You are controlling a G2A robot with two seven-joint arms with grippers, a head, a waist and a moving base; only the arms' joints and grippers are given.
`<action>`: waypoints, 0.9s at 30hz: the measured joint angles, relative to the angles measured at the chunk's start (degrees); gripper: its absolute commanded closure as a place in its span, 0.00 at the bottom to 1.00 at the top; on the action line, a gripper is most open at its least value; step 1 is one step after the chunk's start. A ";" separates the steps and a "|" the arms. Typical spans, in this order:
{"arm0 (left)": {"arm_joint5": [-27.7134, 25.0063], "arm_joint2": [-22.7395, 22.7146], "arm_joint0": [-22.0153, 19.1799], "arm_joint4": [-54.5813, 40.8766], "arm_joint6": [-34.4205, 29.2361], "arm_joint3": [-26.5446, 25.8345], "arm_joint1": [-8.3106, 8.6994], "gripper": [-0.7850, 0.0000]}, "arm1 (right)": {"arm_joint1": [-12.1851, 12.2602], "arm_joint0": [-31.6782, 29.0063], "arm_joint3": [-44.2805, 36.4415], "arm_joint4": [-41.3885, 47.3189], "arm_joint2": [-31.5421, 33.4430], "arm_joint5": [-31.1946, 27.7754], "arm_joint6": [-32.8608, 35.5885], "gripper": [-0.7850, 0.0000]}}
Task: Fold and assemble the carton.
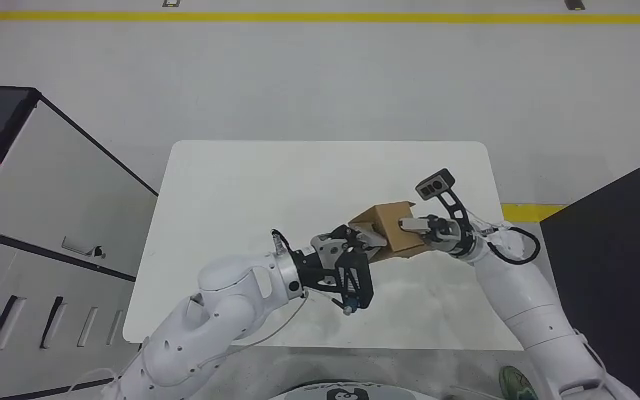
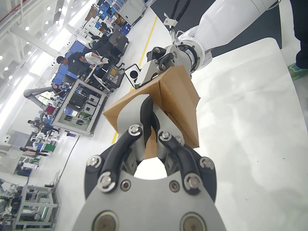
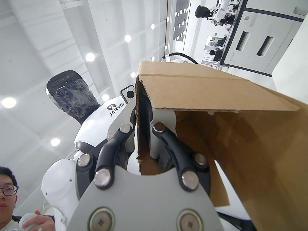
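A small brown carton (image 1: 391, 229) is held above the white table (image 1: 250, 190) between both arms, right of the table's middle. My left gripper (image 1: 352, 238) is shut on one wall of the carton (image 2: 173, 97), its fingers (image 2: 146, 111) pinching the cardboard edge. From the opposite side my right gripper (image 1: 412, 229) is shut on another wall of the carton (image 3: 216, 92), with the panel clamped between its fingers (image 3: 144, 111). In the left wrist view the right gripper (image 2: 154, 73) grips the carton's far corner. Loose flaps hang open.
A grey cabinet (image 1: 60, 200) stands left of the table and a dark panel (image 1: 600, 240) at its right. A yellow floor line (image 1: 320, 16) runs beyond the table. The far half of the table is bare.
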 measured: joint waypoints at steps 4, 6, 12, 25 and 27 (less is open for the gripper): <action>0.68 -0.46 0.33 -0.12 -0.23 -0.49 0.05 1.00 | 0.15 -0.15 -0.13 0.36 -0.09 0.00 0.00 1.00; 1.05 -0.86 0.63 -0.19 -0.19 -0.83 0.12 1.00 | 0.27 -0.24 -0.19 0.93 -0.09 0.00 0.00 1.00; 1.49 -1.76 1.50 -0.09 0.25 -1.54 0.33 1.00 | 0.73 -0.48 -0.40 1.84 -0.02 0.00 0.00 1.00; 2.84 -2.93 2.97 0.13 0.78 -2.49 0.60 1.00 | 1.56 -1.26 -1.80 4.08 -0.20 0.00 0.00 1.00; 3.49 -3.34 3.30 -0.21 0.90 -2.63 0.63 1.00 | 1.69 -1.38 -2.03 4.99 -0.29 0.00 0.00 1.00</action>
